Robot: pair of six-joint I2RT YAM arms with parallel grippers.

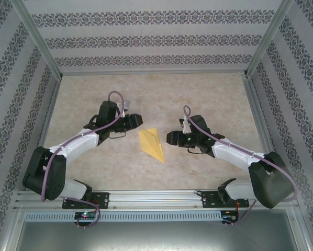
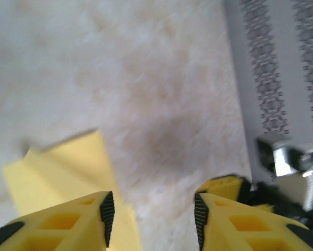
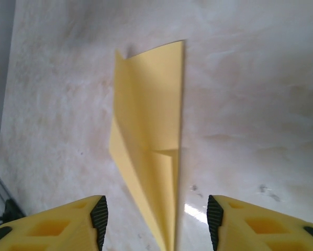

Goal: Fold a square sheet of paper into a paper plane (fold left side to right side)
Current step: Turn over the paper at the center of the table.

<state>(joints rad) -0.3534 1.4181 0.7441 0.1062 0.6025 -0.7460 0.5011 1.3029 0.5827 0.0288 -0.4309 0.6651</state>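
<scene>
Now your paper plane [image 1: 151, 145] lies flat on the table [image 1: 88, 94], nose toward 5 o'clock, left gripper [image 1: 137, 121] at its 11, right gripper [image 1: 169, 138] at its 3, both released and empty. It looks light and flimsy, so pinch the centre crease gently.

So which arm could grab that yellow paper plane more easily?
Probably right. The right gripper, open, has the paper plane lined up between its fingers; the left gripper, also open, has it off to one side.
</scene>
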